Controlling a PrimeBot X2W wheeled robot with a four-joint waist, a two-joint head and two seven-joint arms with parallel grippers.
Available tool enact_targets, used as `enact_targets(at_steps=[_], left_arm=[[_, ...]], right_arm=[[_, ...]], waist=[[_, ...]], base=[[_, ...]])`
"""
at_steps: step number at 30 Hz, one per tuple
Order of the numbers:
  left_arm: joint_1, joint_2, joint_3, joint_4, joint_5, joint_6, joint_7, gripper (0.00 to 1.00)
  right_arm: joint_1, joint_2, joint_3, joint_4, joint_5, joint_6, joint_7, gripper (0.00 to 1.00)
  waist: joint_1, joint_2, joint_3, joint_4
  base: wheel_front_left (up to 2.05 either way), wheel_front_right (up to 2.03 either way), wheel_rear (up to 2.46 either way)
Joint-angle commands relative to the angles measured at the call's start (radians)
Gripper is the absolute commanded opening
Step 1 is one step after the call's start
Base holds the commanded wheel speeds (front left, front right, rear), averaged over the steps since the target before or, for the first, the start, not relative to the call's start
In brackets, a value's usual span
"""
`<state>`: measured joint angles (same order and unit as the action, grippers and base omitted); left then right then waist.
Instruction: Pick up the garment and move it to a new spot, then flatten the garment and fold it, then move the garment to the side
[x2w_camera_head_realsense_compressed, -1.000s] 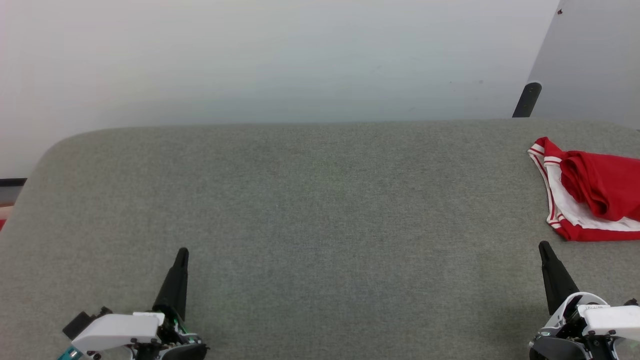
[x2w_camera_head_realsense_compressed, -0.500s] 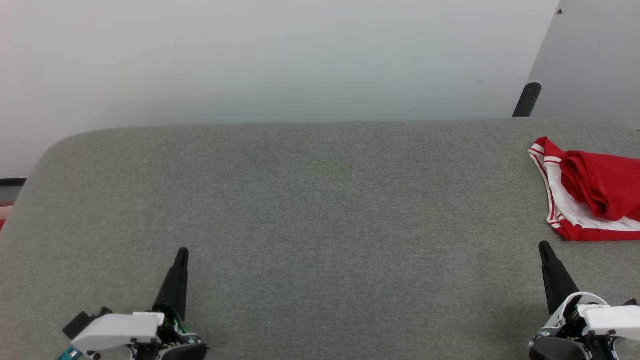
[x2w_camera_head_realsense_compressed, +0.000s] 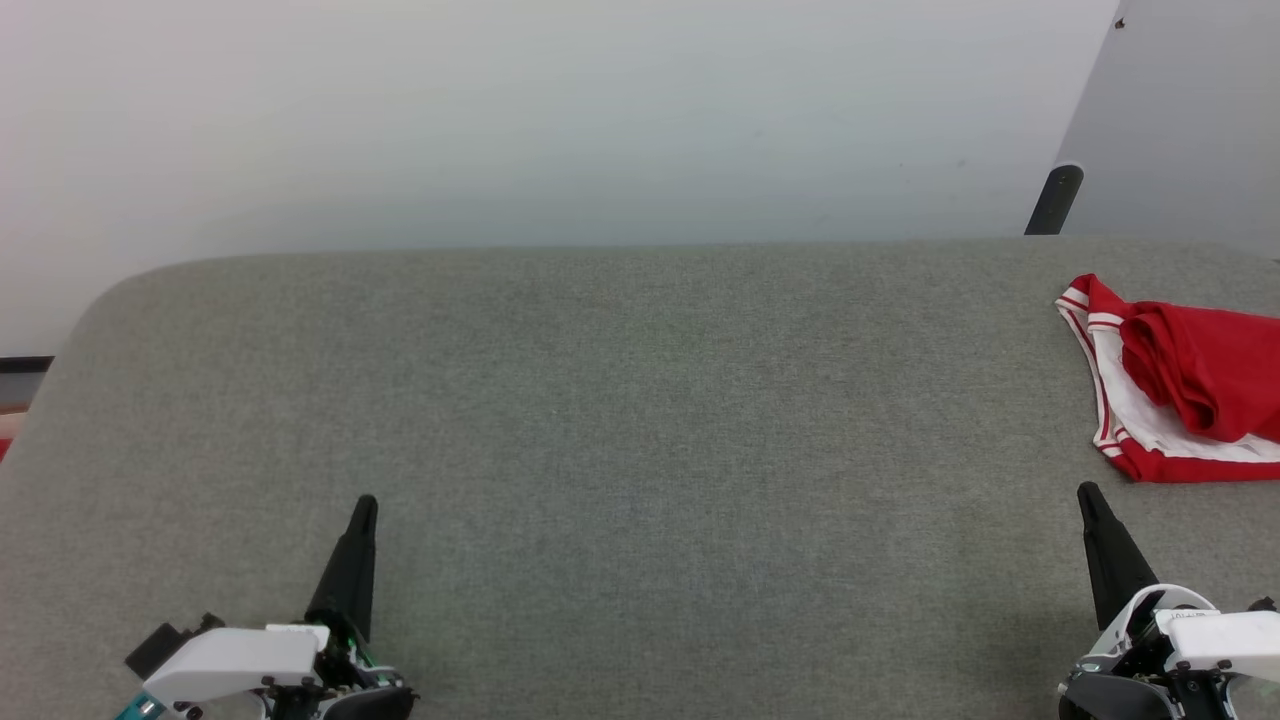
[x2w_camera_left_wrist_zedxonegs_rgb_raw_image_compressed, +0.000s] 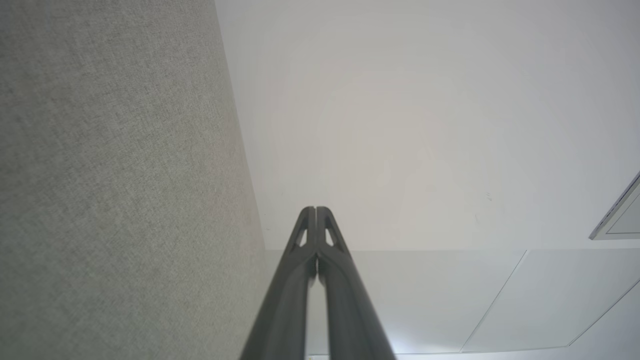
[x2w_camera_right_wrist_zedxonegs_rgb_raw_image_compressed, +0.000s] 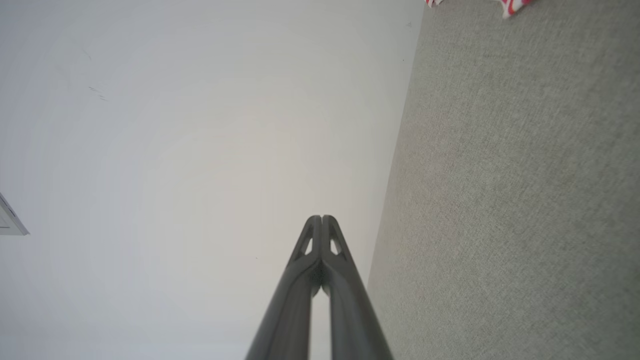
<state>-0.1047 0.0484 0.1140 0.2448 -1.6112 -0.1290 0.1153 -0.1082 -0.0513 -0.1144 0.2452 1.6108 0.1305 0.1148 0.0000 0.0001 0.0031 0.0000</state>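
The garment (x2w_camera_head_realsense_compressed: 1190, 385), red with a white panel and red-and-white striped trim, lies bunched at the right edge of the grey padded table (x2w_camera_head_realsense_compressed: 620, 400); part of it runs out of the head view. A corner of its trim (x2w_camera_right_wrist_zedxonegs_rgb_raw_image_compressed: 512, 6) peeks in at the top of the right wrist view. My right gripper (x2w_camera_head_realsense_compressed: 1088, 493) rests shut just in front of the garment, apart from it, fingertips together (x2w_camera_right_wrist_zedxonegs_rgb_raw_image_compressed: 321, 217). At the lower left my left gripper (x2w_camera_head_realsense_compressed: 366, 502) is shut with nothing in it, fingertips pressed together (x2w_camera_left_wrist_zedxonegs_rgb_raw_image_compressed: 315, 208).
A pale wall (x2w_camera_head_realsense_compressed: 560, 120) rises behind the table's far edge. A dark post (x2w_camera_head_realsense_compressed: 1055, 200) stands at the back right beside a grey panel (x2w_camera_head_realsense_compressed: 1180, 120). The table's left corner is rounded (x2w_camera_head_realsense_compressed: 110, 300).
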Motion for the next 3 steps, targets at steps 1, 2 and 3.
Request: enact_targets(at_steps=[1,2,3], left_arm=[[-0.009,0.001,0.002,0.001,-0.003,-0.003,0.001,0.0],[-0.009,0.001,0.002,0.001,-0.003,-0.003,0.001,0.0],[-0.009,0.001,0.002,0.001,-0.003,-0.003,0.001,0.0]], right_arm=[[-0.003,0.003,0.0,0.0,0.004,0.0,0.002,0.0],[-0.003,0.003,0.0,0.0,0.004,0.0,0.002,0.0],[-0.003,0.003,0.0,0.0,0.004,0.0,0.002,0.0]], waist=[[0.0,-0.0001,0.0,0.0],[0.0,-0.0001,0.0,0.0],[0.0,-0.0001,0.0,0.0]], base=[[0.0,0.0,0.0],[0.0,0.0,0.0],[0.0,0.0,0.0]])
